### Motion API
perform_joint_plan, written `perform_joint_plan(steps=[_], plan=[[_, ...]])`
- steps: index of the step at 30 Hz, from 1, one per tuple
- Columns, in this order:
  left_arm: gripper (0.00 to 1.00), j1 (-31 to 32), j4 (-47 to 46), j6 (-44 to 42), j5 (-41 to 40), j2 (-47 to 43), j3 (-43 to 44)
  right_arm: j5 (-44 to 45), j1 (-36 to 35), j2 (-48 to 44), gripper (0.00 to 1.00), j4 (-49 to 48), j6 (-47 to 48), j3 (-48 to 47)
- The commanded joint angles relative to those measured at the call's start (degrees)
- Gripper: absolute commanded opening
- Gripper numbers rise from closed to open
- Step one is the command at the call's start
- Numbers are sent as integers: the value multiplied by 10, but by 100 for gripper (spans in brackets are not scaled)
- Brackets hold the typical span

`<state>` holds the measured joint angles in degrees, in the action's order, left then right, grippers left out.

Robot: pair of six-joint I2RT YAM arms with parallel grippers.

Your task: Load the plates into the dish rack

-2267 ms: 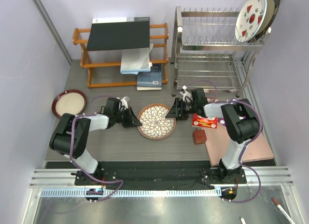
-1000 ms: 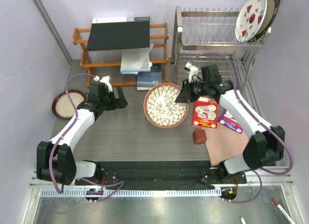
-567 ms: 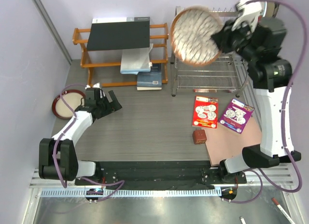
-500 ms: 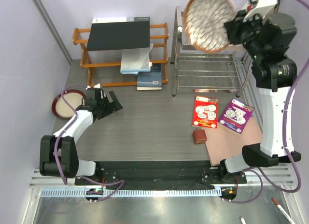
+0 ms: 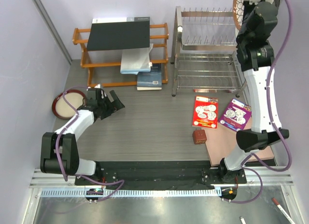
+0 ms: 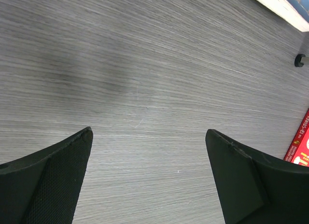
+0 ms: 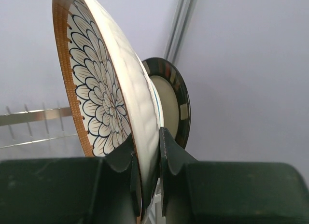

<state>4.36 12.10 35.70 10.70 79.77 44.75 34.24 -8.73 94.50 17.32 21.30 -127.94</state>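
One round brown plate with white petal pattern [image 7: 96,98] stands on edge at the far right end of the tall silver wire dish rack [image 5: 207,40], its rim clamped by the right gripper [image 7: 146,175], just beside a dark-rimmed beige plate [image 7: 172,101]. The left gripper [image 6: 149,178], jaws apart, hovers near the maroon-rimmed cream plate [image 5: 67,101], left.

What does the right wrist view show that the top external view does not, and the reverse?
Only the right wrist view: the right hand shut on the petal plate, and the dark-rimmed plate standing behind it. Only the top external view: the open left hand, the maroon-rimmed plate on the table. Both: the petal plate's rim and wires of the dish rack.
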Motion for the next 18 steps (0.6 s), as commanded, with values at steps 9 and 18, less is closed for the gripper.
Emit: perform_joint_plan(steps=[9, 18], plan=[[99, 0, -52, 11, 8, -43, -30, -2, 46, 34, 1, -53, 49, -92], [99, -1, -67, 17, 15, -32, -43, -24, 64, 56, 1, -17, 19, -85]])
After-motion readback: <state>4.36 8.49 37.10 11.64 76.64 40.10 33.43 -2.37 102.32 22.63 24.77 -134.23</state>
